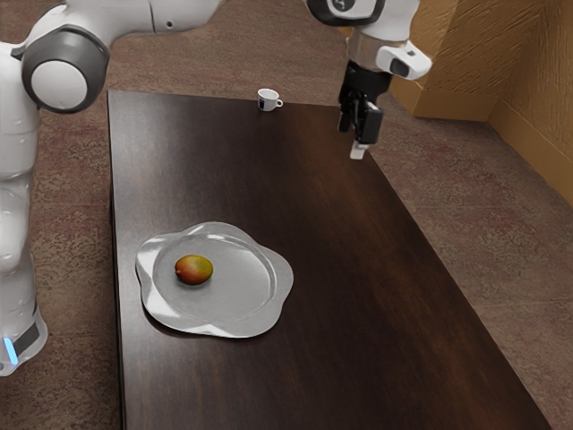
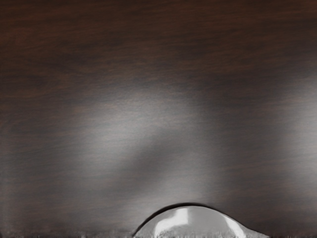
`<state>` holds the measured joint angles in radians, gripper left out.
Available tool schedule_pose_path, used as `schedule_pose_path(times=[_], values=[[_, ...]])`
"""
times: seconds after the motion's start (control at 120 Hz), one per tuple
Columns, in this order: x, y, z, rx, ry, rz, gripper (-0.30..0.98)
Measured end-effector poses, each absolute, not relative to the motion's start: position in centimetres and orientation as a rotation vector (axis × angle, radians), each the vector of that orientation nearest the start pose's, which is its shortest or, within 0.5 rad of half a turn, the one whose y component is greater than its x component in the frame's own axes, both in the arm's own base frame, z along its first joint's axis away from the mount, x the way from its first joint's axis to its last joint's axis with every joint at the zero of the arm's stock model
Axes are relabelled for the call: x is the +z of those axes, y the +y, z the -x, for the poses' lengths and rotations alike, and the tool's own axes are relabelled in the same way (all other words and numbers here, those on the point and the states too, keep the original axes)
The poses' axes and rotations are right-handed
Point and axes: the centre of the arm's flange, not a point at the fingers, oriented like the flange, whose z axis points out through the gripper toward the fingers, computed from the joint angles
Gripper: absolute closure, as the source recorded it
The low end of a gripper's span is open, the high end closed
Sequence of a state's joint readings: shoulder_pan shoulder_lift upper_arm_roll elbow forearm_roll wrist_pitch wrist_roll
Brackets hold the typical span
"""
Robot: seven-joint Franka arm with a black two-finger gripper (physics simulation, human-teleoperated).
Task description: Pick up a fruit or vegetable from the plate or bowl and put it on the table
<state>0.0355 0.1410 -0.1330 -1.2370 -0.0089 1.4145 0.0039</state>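
The gripper is held high above the table, fingers pointed downward and set apart, with nothing gripped between them. The arm is extended from the exterior view's left, its hand raised well clear of the dark, streaked wood surface. Below, a scalloped plate is noted, smooth and silvery-grey, with a round, shallow well and bright reflections; part of its curved rim is also seen in the wrist view. The mango, oval, smooth and red shading to yellow-green, is seated on the plate. Farther off, a white handled cup is stood near the table's far edge. Beyond, mottled reddish-brown flooring is observed.
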Motion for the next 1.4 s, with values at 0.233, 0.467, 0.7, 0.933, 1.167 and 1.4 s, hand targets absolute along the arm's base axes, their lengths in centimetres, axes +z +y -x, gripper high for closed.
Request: schedule_pose_path(times=[0.233, 0.467, 0.7, 0.933, 1.167, 1.4], values=[[68.8, -4.4, -56.7, 0.006, 0.111, 3.160, 0.00], [68.7, -8.8, -45.7, 0.076, 0.049, 3.084, 0.00], [63.9, -9.6, -36.4, -0.014, -0.086, 3.071, 0.00], [64.1, -11.4, -34.6, -0.065, -0.144, 3.101, 0.00], [61.3, -12.6, -34.0, 0.062, -0.185, 3.088, 0.00], [56.7, -11.9, -34.5, 0.149, -0.204, 3.076, 0.00]])
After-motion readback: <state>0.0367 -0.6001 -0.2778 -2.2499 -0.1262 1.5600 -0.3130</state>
